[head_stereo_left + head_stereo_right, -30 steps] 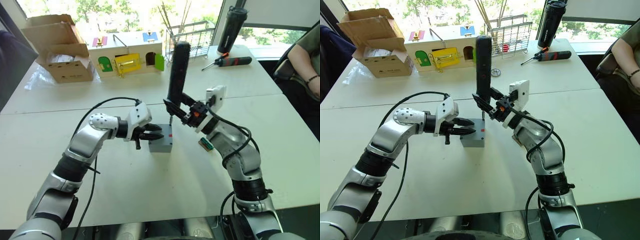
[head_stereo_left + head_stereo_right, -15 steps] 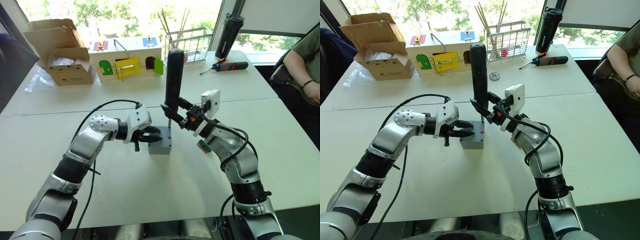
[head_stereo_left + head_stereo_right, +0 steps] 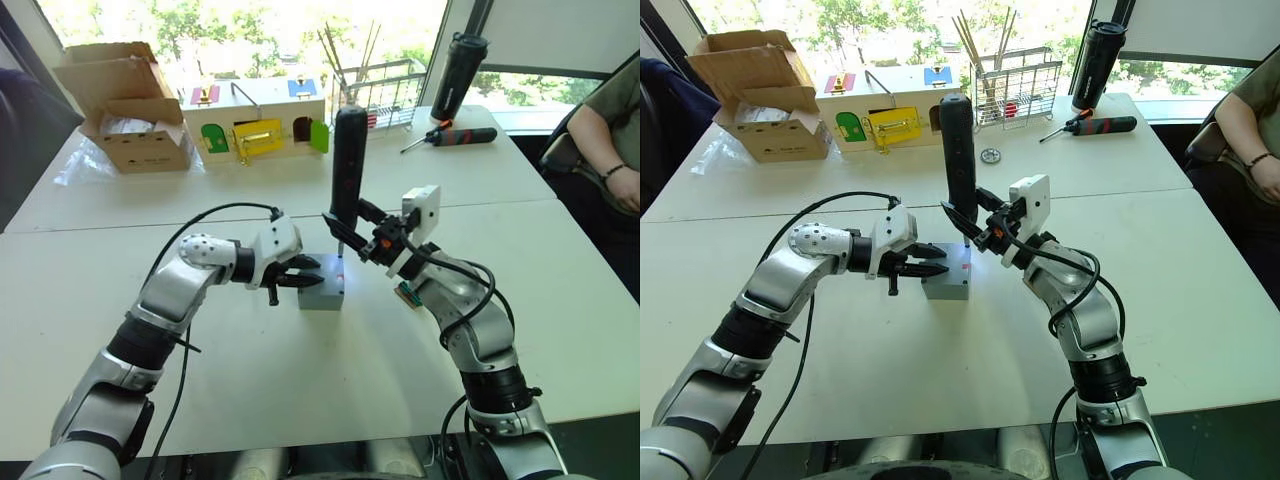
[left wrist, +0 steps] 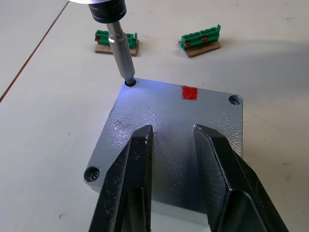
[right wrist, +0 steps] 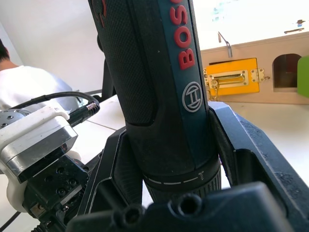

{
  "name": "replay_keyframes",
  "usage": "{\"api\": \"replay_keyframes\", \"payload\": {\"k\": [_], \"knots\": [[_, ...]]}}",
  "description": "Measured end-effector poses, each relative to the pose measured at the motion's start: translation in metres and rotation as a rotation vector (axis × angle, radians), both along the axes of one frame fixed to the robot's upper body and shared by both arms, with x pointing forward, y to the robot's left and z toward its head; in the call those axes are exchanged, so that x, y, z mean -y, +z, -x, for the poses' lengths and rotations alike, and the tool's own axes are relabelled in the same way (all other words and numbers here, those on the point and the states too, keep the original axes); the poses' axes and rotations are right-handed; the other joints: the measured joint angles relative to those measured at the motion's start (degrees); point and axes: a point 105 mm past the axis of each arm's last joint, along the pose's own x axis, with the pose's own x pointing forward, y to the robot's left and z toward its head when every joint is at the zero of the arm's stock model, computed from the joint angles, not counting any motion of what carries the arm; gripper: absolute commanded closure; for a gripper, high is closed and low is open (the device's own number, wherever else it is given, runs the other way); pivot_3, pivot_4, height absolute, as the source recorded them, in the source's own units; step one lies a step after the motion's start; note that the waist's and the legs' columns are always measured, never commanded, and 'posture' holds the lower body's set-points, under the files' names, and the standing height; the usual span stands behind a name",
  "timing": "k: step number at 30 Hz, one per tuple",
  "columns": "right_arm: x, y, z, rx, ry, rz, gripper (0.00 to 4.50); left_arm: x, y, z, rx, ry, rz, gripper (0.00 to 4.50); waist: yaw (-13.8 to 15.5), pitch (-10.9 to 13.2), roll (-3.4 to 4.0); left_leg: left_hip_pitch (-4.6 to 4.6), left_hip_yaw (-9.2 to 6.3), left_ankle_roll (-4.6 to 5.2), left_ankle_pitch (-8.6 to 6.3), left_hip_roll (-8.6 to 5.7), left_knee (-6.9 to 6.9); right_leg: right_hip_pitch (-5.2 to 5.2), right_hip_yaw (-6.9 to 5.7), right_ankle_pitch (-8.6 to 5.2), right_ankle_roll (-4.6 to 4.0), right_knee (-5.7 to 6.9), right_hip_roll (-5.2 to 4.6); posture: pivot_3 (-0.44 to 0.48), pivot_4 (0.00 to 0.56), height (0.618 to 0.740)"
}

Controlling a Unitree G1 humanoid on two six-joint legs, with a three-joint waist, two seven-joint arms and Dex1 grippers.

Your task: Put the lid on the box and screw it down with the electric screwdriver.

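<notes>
The grey box [image 3: 322, 294] stands mid-table with the lid [image 4: 159, 123] lying flat on it, a red mark near one edge. My left gripper [image 4: 172, 129] is open, its two black fingers [image 4: 139, 159] resting a little apart on the lid's top. My right gripper [image 3: 352, 228] is shut on the electric screwdriver [image 3: 347, 160], held upright. The metal bit [image 4: 120, 58] points down into a corner hole of the lid. In the right wrist view the tool's black body [image 5: 159, 87] sits clamped between the fingers.
Two green terminal blocks [image 4: 200, 41] lie just beyond the box. At the table's far side are a cardboard box [image 3: 125, 100], a colourful latch box [image 3: 262, 115], a wire basket [image 3: 385, 85], a black bottle [image 3: 455, 72] and a hand screwdriver [image 3: 458, 134]. A person [image 3: 610, 130] sits at right.
The camera has shifted slightly. The screwdriver stays upright with its bit at the lid's corner, and the left gripper stays on the lid.
</notes>
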Motion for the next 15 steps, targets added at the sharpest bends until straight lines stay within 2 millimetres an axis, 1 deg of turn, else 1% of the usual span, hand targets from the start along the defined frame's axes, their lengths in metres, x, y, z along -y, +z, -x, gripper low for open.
{"api": "replay_keyframes", "payload": {"k": [15], "knots": [[0.0009, -0.0034, 0.0006, -0.003, -0.010, -0.016, 2.73, -0.0005, -0.0019, 0.0005, -0.011, 0.005, -0.002, 3.16, -0.01, -0.37, 0.07, 0.03, -0.05, 0.05, -0.03, 0.09, -0.11, 0.26, 0.00, 0.00, 0.00, -0.64, 0.08, 0.000, 0.150, 0.740]]}}
